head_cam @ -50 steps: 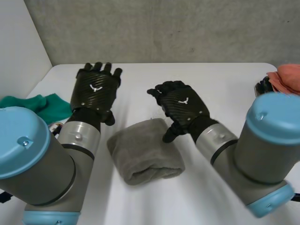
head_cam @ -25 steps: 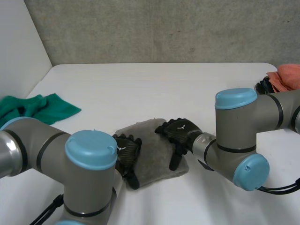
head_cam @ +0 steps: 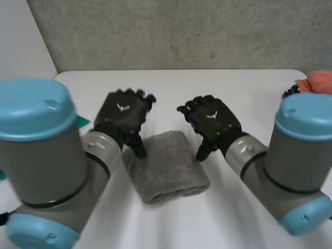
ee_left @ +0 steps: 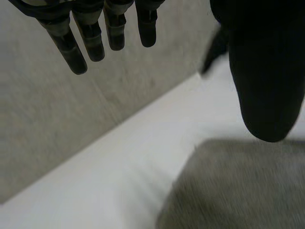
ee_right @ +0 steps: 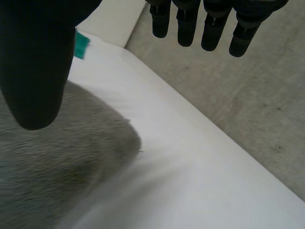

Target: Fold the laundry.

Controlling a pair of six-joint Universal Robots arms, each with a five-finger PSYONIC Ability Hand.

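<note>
Light-blue caps top the left arm and the right arm nearest us. Between them on the white table lies a grey towel, already doubled into a thick, rounded bundle with its fold towards us. We judge this piece close to done, and that would explain why both hands sit just past its far corners rather than on it. The left hand is over the towel's far left corner and the right hand is by its far right edge. Each is raised above the table, palm down. In the left wrist view the fingers hang straight and spread with the thumb pointing down over the towel, gripping nothing. The right wrist view shows the same, with loose, straight fingers, a lowered thumb and no cloth pinched. We cannot quite tell whether either thumb tip brushes the towel or hovers just clear. Farther off, a green cloth peeks out at the left and an orange cloth lies at the far right edge of the table. The green one is probably laundry waiting its turn. Behind everything stands a grey wall.
</note>
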